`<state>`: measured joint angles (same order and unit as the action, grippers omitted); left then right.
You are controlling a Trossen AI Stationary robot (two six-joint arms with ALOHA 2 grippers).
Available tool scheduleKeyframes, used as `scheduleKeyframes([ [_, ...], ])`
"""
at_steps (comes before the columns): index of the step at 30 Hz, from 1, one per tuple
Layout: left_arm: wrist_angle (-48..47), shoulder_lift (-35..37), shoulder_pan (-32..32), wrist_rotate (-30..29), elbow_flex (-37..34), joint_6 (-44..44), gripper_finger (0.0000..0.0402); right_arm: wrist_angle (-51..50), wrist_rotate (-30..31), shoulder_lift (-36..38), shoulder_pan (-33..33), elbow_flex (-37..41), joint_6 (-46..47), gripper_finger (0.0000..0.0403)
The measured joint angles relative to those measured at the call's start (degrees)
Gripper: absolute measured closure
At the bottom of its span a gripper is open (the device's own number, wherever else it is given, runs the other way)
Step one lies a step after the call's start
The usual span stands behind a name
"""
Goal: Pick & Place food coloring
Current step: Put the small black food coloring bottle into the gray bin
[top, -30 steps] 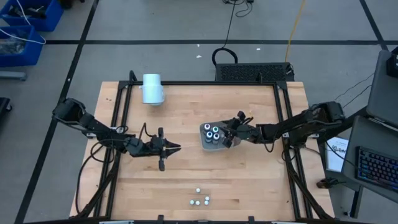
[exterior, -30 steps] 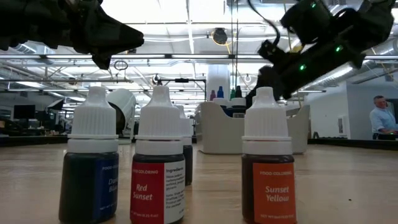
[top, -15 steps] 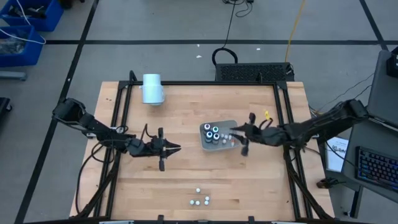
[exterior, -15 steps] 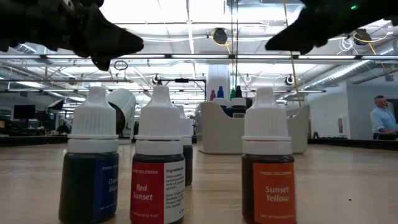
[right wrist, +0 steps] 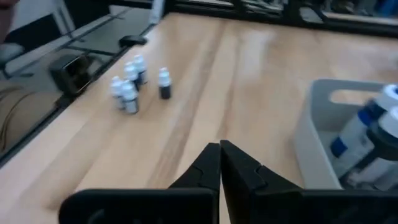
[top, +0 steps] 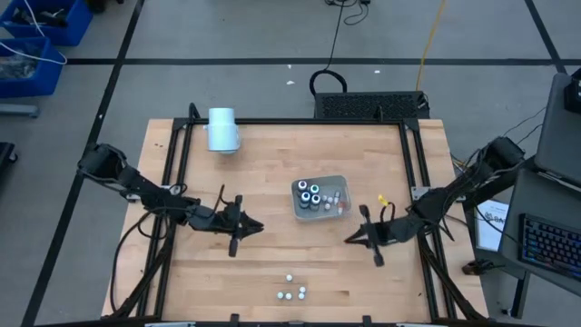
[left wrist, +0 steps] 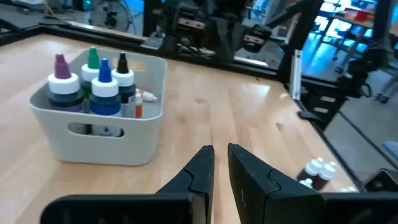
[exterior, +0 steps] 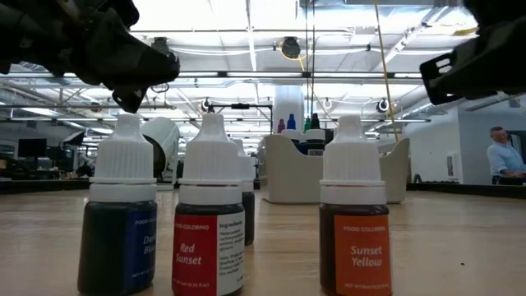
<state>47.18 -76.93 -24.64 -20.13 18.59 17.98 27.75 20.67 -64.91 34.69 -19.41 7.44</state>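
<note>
Pincer right (right wrist: 219,163) closed, empty, apparently above table (top: 272,182); left pincer (left wrist: 220,165) near-closed.

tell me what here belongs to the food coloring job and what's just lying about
Job: five small food coloring bottles near the table's front edge; grey tray holding larger bottles; left gripper; right gripper.
Lying about: pale blue cylinder.

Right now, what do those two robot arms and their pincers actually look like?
Both are thin, black, jointed arms with dark cables looped alongside. The left gripper and right gripper each end in two tapered, matte-black fingers. A small yellow tag sits near the right wrist.
</note>
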Motion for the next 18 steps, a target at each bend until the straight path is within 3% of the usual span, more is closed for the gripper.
scheduleKeyframes([
  [3,0.4,-0.9,-0.7,-2.2,0.2,0.8,0.035,4.9,0.0,-0.2,1.4,1.8,-3.3,0.0402],
  [8,-0.6,-4.4,-0.7,-1.1,2.2,1.3,0.035,19.9,-0.1,-0.5,1.1,6.5,-9.8,0.0401],
  [11,-2.6,-7.4,-1.0,0.5,4.8,0.1,0.035,27.1,-4.0,-0.3,0.5,9.9,-14.2,0.0402],
  [18,-11.4,-15.1,-1.6,0.5,16.3,-2.8,0.0351,30.4,-8.2,4.8,-5.4,15.4,-14.0,0.0402],
])
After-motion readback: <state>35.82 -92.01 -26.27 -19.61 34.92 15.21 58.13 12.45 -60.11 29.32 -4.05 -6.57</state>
